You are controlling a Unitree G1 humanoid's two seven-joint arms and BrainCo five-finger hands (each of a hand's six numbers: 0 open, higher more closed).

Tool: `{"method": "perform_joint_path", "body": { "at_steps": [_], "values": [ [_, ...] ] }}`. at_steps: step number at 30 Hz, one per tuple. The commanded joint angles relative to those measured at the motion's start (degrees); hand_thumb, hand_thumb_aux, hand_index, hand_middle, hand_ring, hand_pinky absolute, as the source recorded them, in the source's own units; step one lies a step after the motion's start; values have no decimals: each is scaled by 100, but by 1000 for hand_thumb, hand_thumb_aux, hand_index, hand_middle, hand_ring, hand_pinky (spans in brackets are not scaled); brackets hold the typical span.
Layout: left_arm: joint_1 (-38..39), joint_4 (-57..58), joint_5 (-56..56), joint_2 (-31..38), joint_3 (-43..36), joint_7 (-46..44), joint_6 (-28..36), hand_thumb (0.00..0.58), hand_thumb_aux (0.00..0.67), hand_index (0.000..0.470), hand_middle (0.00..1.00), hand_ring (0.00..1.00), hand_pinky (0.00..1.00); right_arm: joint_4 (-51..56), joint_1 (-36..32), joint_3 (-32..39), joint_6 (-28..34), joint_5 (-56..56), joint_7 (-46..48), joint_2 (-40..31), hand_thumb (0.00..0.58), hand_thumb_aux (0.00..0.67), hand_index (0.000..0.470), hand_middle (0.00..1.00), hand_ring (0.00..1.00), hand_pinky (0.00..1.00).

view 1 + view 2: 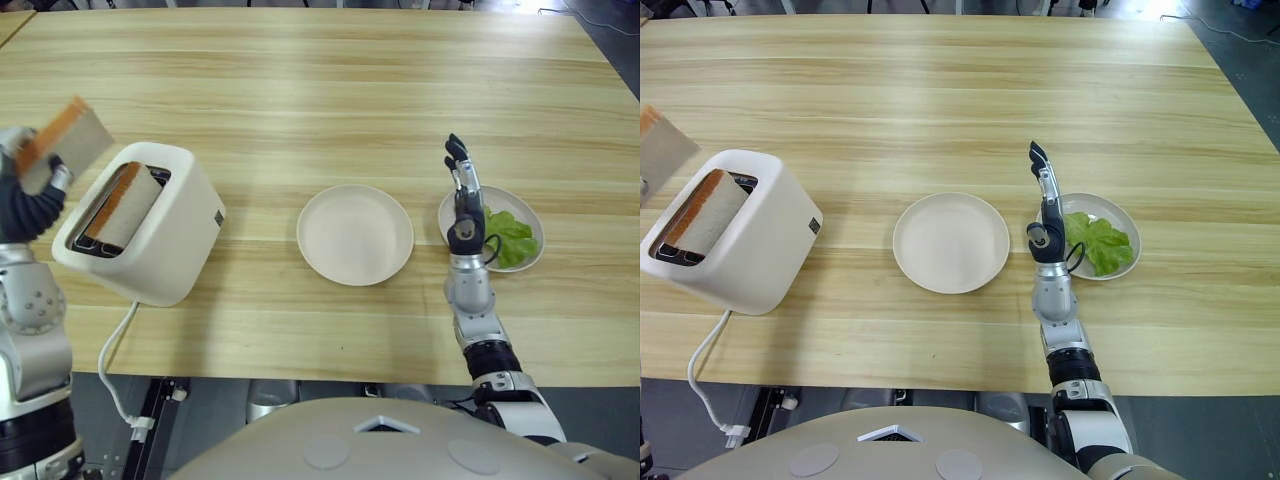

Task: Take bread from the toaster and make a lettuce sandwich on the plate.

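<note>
Bread, left eye view: one toasted slice (68, 140) is clamped in the fingers of my left hand (35, 175), tilted, raised above and to the left of the toaster (150, 235). A second slice (125, 205) stands in the toaster's slot, its top edge protruding. The toaster sits on the left of the wooden table (300, 90), near the front edge, with its white cord (112, 360) trailing off the near side. The plate (355, 235) lies at centre, bare. My right hand (463, 190) is to the right of the plate, fingers extended and pointing away from me, holding nothing. It overlaps the left rim of the small dish (530, 262), but it is held higher and does not touch it. The lettuce (512, 238) lies in that dish.

Right eye view: the held slice (660, 145) shows at the left edge, above the toaster (740, 250) and apart from it. The slotted slice (702, 215) is seated as noted. The plate (951, 243) lies between the toaster and my right hand (1045, 200), which is uncurled and upright, clear of the dish's (1127, 258) left side. The lettuce (1095, 240) rests just right of the hand, inside the dish.
</note>
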Motion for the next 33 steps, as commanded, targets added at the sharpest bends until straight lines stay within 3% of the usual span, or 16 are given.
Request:
{"method": "perform_joint_path", "body": {
  "at_steps": [1,10,13,18,21,25,33],
  "values": [
    [-39,-37,-72,-112,49,119,-115,580,670,460,1000,1000,1000,73,-30,18,65,-59,-30,23,0,0,0,0,0,0],
    [-817,-677,-52,206,263,64,-142,580,670,460,1000,1000,1000,102,-199,-208,131,-470,-351,-279,0,0,0,0,0,0],
    [-1517,-1032,-788,276,-536,-706,-214,580,670,460,1000,1000,1000,63,-282,-501,913,-1596,-1236,-1012,0,0,0,0,0,0],
    [-2602,-932,-2431,-88,-2591,-2534,24,580,670,460,1000,1000,1000,441,-341,-226,2561,-3291,-2618,-2352,0,0,0,0,0,0],
    [-3103,-267,-3203,-491,-3561,-3548,333,580,670,460,1000,1000,1000,596,-180,-115,3217,-3727,-3113,-2879,0,0,0,0,0,0],
    [-3689,1435,-3123,-946,-4338,-4113,354,580,670,460,1000,1000,1000,926,-3,162,3836,-3985,-3497,-3306,0,0,0,0,0,0],
    [-4382,4589,-2079,-1543,-5243,-3824,-380,580,670,460,1000,1000,1000,2088,-337,815,3978,-3827,-3645,-3487,0,0,0,0,0,0]
  ]
}}
